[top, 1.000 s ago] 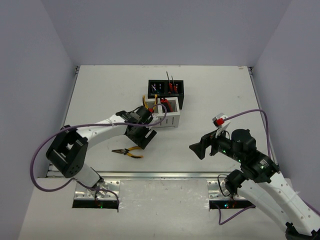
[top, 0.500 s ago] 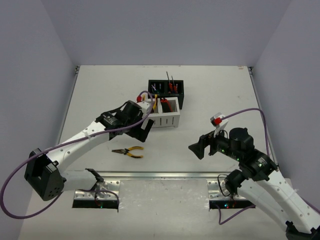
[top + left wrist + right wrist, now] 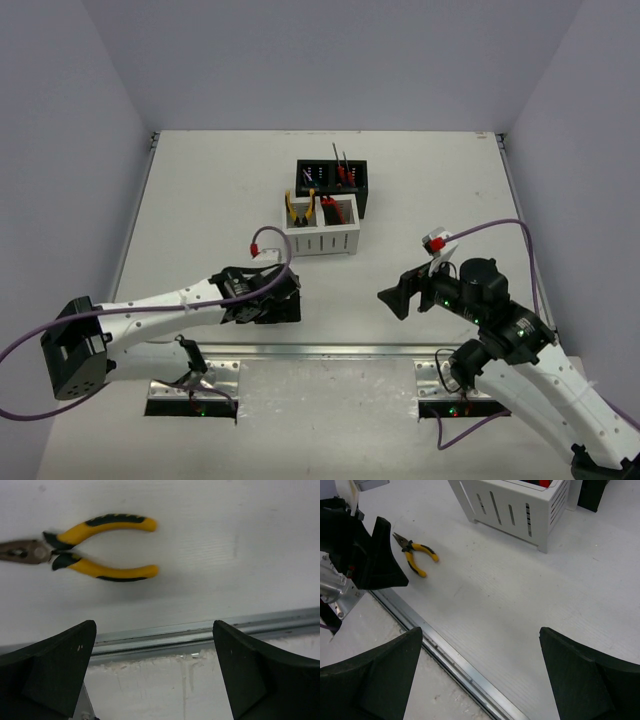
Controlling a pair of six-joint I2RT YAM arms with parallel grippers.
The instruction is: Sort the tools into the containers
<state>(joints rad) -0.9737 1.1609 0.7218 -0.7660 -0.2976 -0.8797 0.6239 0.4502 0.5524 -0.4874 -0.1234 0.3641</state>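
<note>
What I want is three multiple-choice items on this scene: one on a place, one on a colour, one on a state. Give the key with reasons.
1. Where do the loose pliers lie?
A. on the table, near its metal rail
B. on a shelf
C. on the floor

2. What colour are their handles?
A. red and black
B. yellow and black
C. blue

3. How is the left claw?
A. shut on the pliers
B. open, holding nothing
C. shut on nothing

Key:
1 A, the left wrist view shows them flat on the white tabletop just beyond the rail.
2 B, both handles are yellow with black trim.
3 B, its fingers stand wide apart and the pliers lie free beyond them.
</note>
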